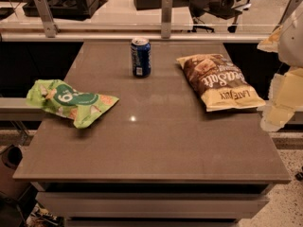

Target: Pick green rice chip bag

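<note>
The green rice chip bag (pixel 71 101) is a light green foil bag with a darker green round logo. It lies flat at the left edge of the grey table (pixel 151 145), partly overhanging the side. My gripper (pixel 279 109) hangs on its pale arm at the far right of the view, beside the table's right edge and far from the green bag, with the whole width of the table between them. It holds nothing that I can see.
A blue soda can (pixel 141 56) stands upright at the back centre. A larger brown and yellow chip bag (pixel 218 81) lies at the back right, near my arm. A glass railing with metal posts (pixel 166 16) runs behind the table.
</note>
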